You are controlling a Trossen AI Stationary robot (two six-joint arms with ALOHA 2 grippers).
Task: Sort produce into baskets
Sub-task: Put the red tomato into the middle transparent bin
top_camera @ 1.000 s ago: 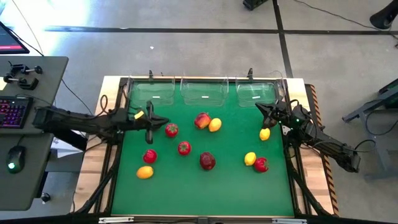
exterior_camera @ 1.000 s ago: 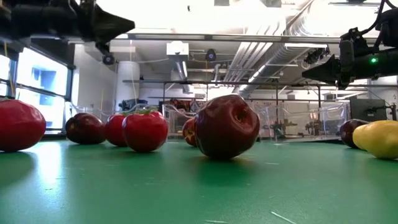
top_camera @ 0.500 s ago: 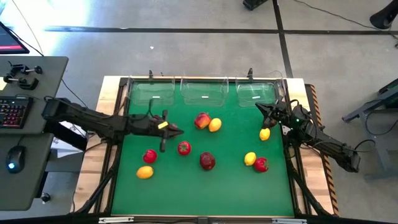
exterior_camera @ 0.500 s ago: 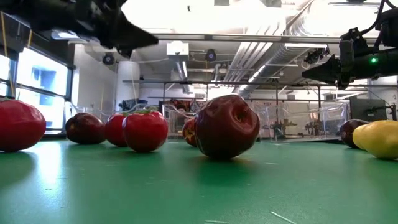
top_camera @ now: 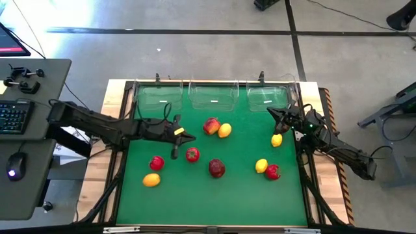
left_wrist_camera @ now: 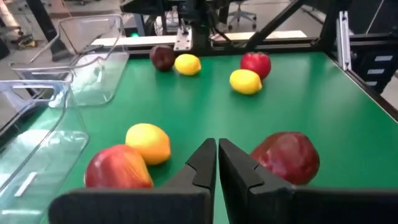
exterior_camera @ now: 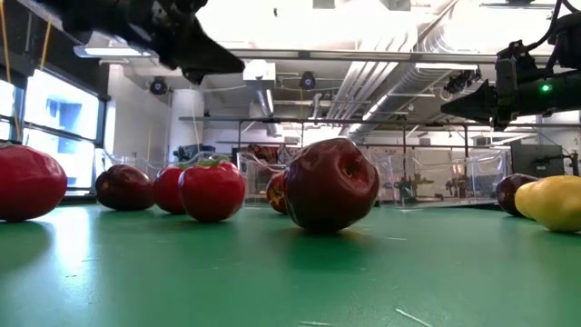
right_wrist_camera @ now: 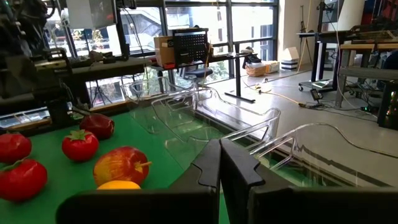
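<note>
All three baskets (top_camera: 213, 95) at twelve o'clock look empty, the produce (top_camera: 216, 168) lies unsorted on the mat, and the left gripper (top_camera: 185, 137), poised above a fruit at nine o'clock of centre, and the right gripper (top_camera: 272, 111) at two o'clock are both closed on nothing.

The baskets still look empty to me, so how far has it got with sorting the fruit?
Nothing is sorted yet: all three clear baskets at the far edge are empty. The left gripper is shut, holding nothing, over the green mat near a red fruit. The right gripper waits, shut, by the right-hand basket. The fruit, including a lemon, all lies loose on the mat.
</note>
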